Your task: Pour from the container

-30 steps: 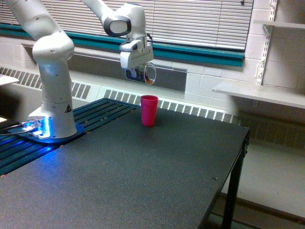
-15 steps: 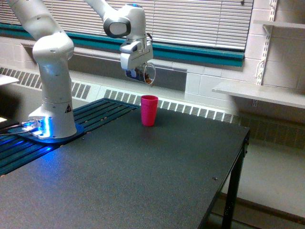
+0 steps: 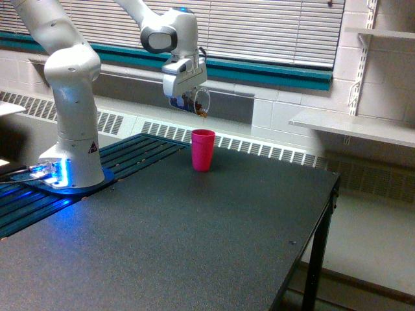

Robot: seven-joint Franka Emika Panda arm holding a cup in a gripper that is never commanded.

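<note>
**Clear cup tipped over the pink cup, brown bits at the lip**

The gripper (image 3: pixel 188 98) is clamped on the container (image 3: pixel 200 102), a small clear cup tilted hard onto its side, mouth facing the exterior view's right. It hangs above the pink cup (image 3: pixel 203 149), well clear of its rim, lip roughly over the opening. Brown granules (image 3: pixel 203 113) sit at the low edge of the mouth, looking ready to fall. I judge this cup light, thin-walled and a little slick, so it could flex or slip under a hard squeeze; a hold across its body near the base seems safest. The pink cup stands upright on the black table (image 3: pixel 194 233), near its far edge.
</note>
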